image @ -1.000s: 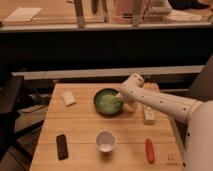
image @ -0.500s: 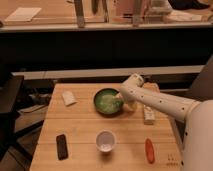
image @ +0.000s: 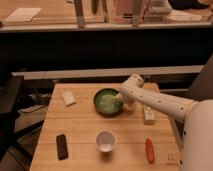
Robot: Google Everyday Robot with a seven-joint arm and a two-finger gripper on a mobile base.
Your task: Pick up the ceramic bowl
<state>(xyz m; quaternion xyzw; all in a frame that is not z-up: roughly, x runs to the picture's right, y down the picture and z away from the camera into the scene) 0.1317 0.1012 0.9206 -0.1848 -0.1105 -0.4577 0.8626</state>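
Right now the tool sits at the rim of the bowl, on the side that faces the white arm, low over the dish or touching its edge. It is open, not clenched or already grasping the rim.

The bowl rests on the far half of the tabletop, near the middle of its width. Being round, it has no long axis to line up with, so the move likely turns on that near rim: the bowl lies just past the tool, away from the arm.

A white cup stands well in front. A pale packet lies off to the far side, and a light block lies under the arm. Straight up looks like the freest way out; the far table edge is close behind the bowl.
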